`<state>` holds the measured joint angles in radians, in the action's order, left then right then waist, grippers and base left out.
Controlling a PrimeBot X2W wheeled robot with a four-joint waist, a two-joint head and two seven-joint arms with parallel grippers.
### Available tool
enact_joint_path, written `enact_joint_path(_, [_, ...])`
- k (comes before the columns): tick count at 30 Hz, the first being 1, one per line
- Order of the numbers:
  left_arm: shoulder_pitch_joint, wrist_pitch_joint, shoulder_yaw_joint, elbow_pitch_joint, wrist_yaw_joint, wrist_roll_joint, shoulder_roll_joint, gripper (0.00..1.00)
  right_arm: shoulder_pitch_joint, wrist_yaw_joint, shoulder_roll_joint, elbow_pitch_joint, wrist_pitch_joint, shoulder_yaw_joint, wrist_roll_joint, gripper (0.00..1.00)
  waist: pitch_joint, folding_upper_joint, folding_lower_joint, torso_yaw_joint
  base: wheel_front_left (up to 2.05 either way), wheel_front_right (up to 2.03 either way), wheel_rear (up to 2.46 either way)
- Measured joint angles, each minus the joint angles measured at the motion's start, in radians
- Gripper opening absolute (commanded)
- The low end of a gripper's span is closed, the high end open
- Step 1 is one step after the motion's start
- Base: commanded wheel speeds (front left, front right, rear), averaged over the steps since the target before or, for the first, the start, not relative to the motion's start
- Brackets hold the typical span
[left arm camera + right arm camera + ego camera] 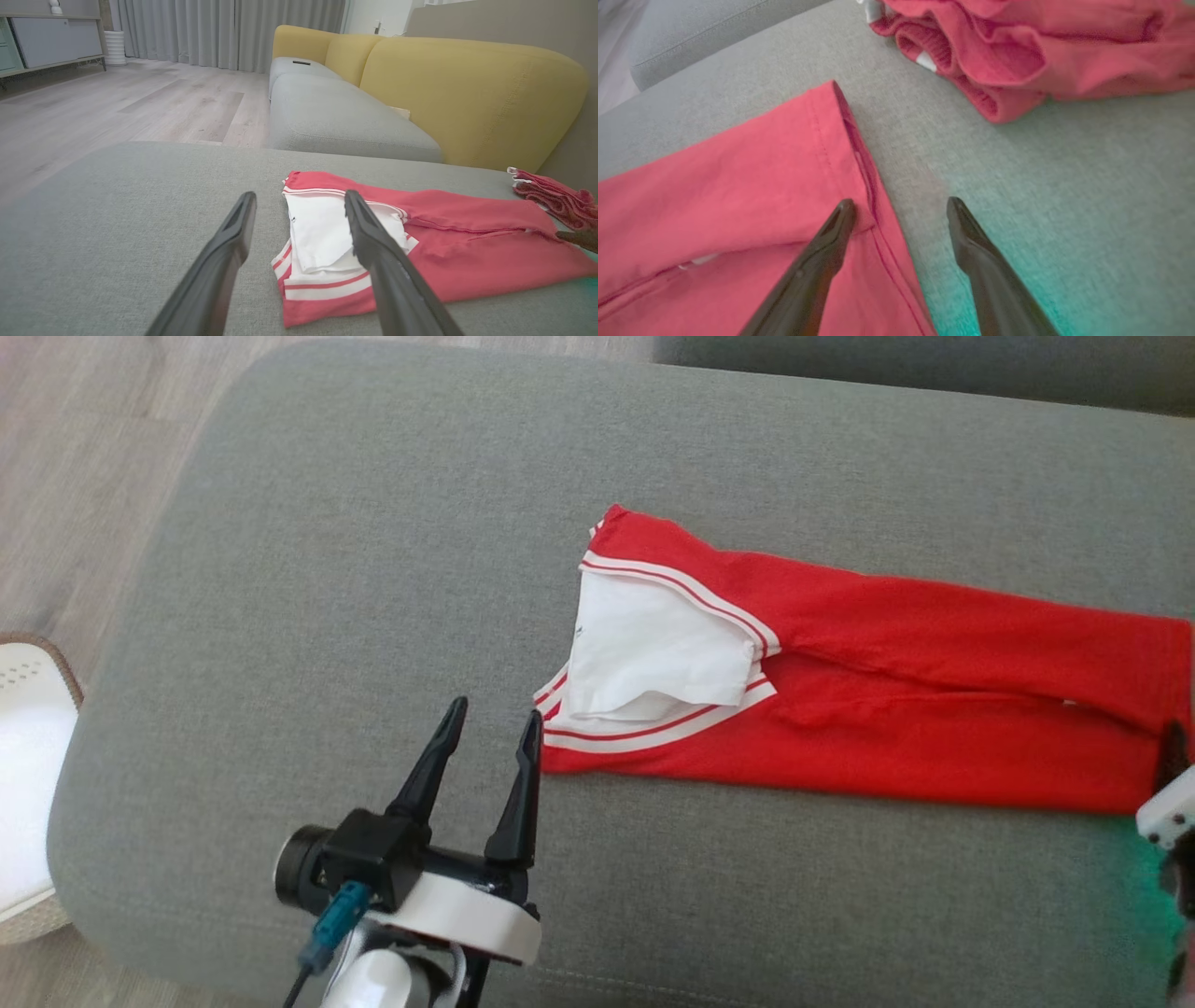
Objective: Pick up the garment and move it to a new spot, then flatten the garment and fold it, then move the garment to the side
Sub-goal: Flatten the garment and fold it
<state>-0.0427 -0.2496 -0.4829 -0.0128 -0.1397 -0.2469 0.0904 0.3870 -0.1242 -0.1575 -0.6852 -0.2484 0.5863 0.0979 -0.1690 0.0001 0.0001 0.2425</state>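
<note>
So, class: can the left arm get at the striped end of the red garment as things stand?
Probably yes: the left end effector is open beside the striped end of the garment; nothing lies between.

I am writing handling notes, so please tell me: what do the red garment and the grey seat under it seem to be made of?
The red garment looks like thin, soft knit, perhaps cotton jersey: matte, lying limp with small wrinkles and a stitched hem. The grey seat looks like woven upholstery fabric over padding: matte, finely flecked weave, rounded edges.
</note>
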Motion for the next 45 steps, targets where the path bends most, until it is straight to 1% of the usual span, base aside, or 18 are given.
enact_joint_path(5, [0.000, 0.000, 0.020, -0.004, 0.016, 0.012, -0.009, 1.00, -0.016, 0.000, 0.029, 0.018, -0.018, -0.008, 0.021, 1.00, 0.001, 0.0000, -0.0001, -0.017, 0.00, 0.00, 0.00])
enact_joint_path(11, [0.000, 0.000, 0.035, -0.010, 0.035, 0.027, -0.024, 1.00, -0.004, 0.000, 0.024, 0.007, -0.030, -0.039, 0.044, 1.00, -0.006, 0.0000, -0.0001, -0.025, 0.00, 0.00, 0.00])
enact_joint_path(13, [0.000, 0.000, 0.045, -0.010, 0.038, 0.027, -0.027, 1.00, 0.001, 0.000, 0.019, -0.003, -0.031, -0.044, 0.049, 0.76, -0.008, 0.0000, -0.0001, -0.023, 0.00, 0.00, 0.00])
enact_joint_path(14, [0.000, 0.000, 0.048, -0.010, 0.044, 0.027, -0.027, 1.00, 0.004, 0.000, 0.016, -0.008, -0.034, -0.045, 0.051, 0.57, -0.009, 0.0000, -0.0001, -0.021, 0.00, 0.00, 0.00])
enact_joint_path(15, [0.000, 0.000, 0.049, -0.010, 0.044, 0.029, -0.027, 1.00, 0.009, 0.000, 0.013, -0.013, -0.035, -0.047, 0.052, 0.37, -0.009, 0.0000, -0.0001, -0.020, 0.00, 0.00, 0.00])
enact_joint_path(16, [0.000, 0.000, 0.052, -0.010, 0.044, 0.034, -0.028, 1.00, 0.014, 0.000, 0.011, -0.020, -0.037, -0.052, 0.055, 0.05, -0.009, 0.0000, -0.0001, -0.018, 0.00, 0.00, 0.00])
enact_joint_path(17, [0.000, 0.000, 0.054, -0.010, 0.044, 0.036, -0.029, 1.00, 0.019, 0.000, 0.010, -0.026, -0.038, -0.057, 0.061, 0.00, -0.008, 0.0000, -0.0001, -0.017, 0.00, 0.00, 0.00])
enact_joint_path(23, [0.003, 0.000, 0.075, -0.011, 0.044, 0.036, -0.031, 1.00, 0.023, 0.000, -0.004, -0.046, -0.012, -0.089, 0.077, 0.00, 0.006, -0.0001, -0.0001, -0.020, 0.00, 0.00, 0.00])
enact_joint_path(31, [0.043, 0.000, 0.086, -0.013, 0.056, 0.042, -0.033, 1.00, 0.022, 0.000, -0.053, -0.024, 0.037, -0.099, 0.090, 0.00, 0.034, -0.0001, -0.0001, -0.056, 0.00, 0.00, 0.00])
enact_joint_path(34, [0.043, 0.000, 0.091, -0.015, 0.062, 0.043, -0.033, 1.00, 0.021, 0.000, -0.063, 0.021, 0.037, -0.115, 0.106, 0.00, 0.048, -0.0001, -0.0002, -0.071, 0.00, 0.00, 0.00])
enact_joint_path(38, [0.046, 0.000, 0.095, -0.023, 0.062, 0.043, -0.033, 1.00, 0.005, 0.000, -0.054, 0.102, 0.037, -0.171, 0.152, 0.00, 0.071, -0.0001, -0.0001, -0.085, 0.00, 0.00, 0.00])
enact_joint_path(45, [0.077, 0.000, 0.095, -0.029, 0.071, 0.048, -0.033, 1.00, -0.059, 0.000, 0.026, 0.318, -0.001, -0.299, 0.254, 0.00, 0.108, -0.0001, -0.0002, -0.082, 0.00, 0.00, 0.00])
